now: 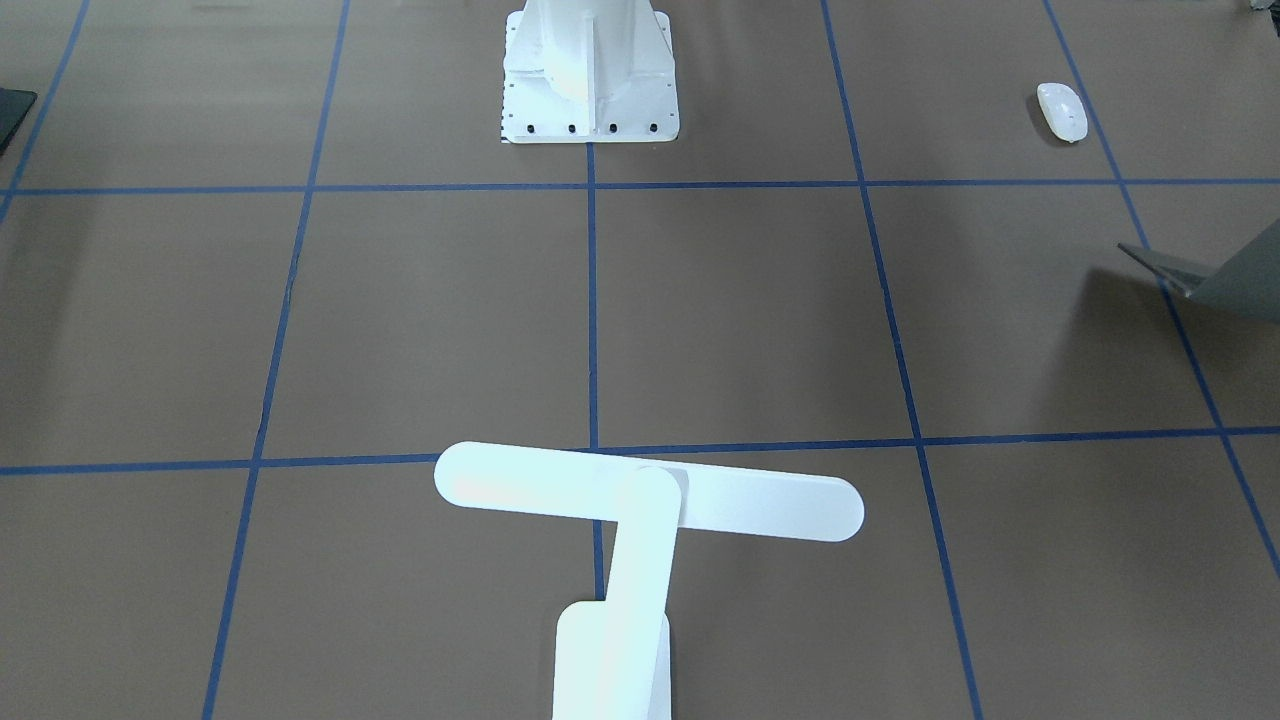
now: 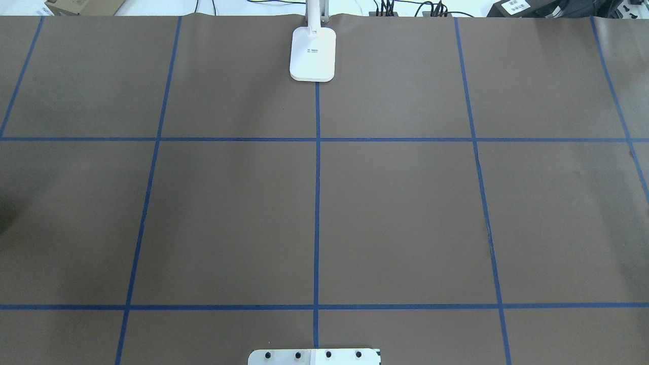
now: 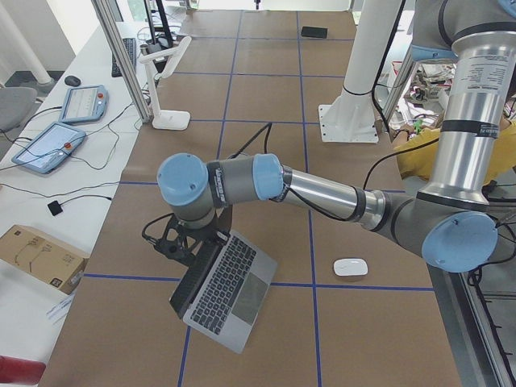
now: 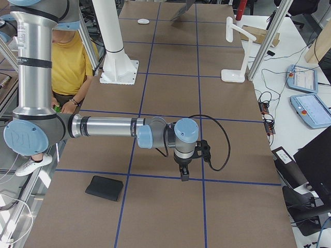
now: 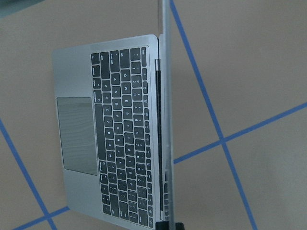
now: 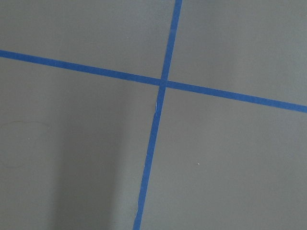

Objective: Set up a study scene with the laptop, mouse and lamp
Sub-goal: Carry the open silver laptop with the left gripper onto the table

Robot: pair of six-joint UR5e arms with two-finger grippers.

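The laptop (image 3: 230, 290) hangs open above the table at the robot's left end, with black keys and a grey trackpad (image 5: 76, 134). Its lid shows edge-on in the left wrist view and runs straight into my left gripper (image 5: 168, 225), which is shut on the lid's top edge. That gripper (image 3: 187, 251) sits behind the lid. The mouse (image 3: 351, 267) lies on the table, apart from the laptop, and also shows in the front view (image 1: 1062, 110). The lamp (image 1: 650, 495) stands at the table's far middle edge on its base (image 2: 313, 53). My right gripper (image 4: 183, 174) points down just above bare table; I cannot tell if it is open.
The white bolted pedestal (image 1: 590, 90) stands at the robot's side of the table. A thin black square pad (image 4: 105, 188) lies near the right arm. Blue tape lines (image 6: 160, 84) cross under the right wrist. A cardboard box (image 3: 36, 256) and tablets (image 3: 48, 145) lie beyond the table's far edge.
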